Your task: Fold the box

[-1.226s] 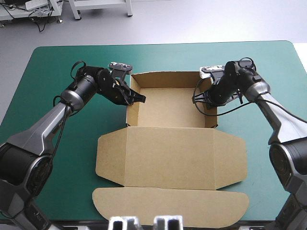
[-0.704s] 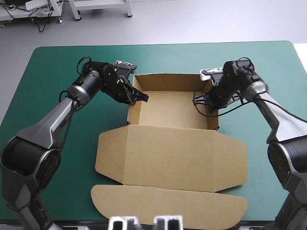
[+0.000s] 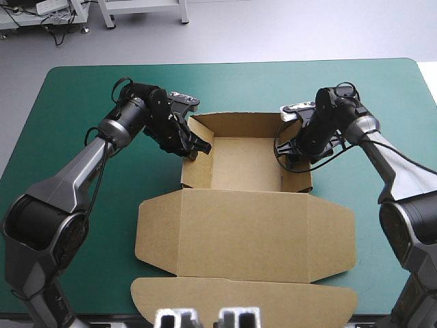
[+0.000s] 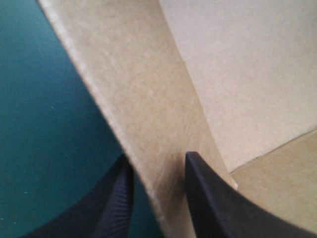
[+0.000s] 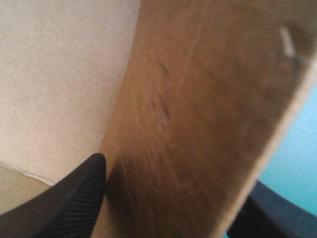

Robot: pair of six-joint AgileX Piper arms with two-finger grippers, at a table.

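Side walls of the brown box (image 3: 246, 164), upper centre of frame, stand raised; left end effector (image 3: 196, 144) and right end effector (image 3: 291, 156) each open around one wall; next move, as judged, calls for tucking inward.

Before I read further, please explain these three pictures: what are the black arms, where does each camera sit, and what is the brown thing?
A two-armed robot works at a table with a teal-green cover. The wide picture is taken from above and behind it; the two close pictures come from a camera on each wrist, looking along the black fingers. The brown thing is the box, a cut sheet of board: its far part stands as an open tray, its lid lies flat nearer the robot. The left gripper is opening around the tray's left wall, one finger on each side; the right gripper is opening around the right wall.
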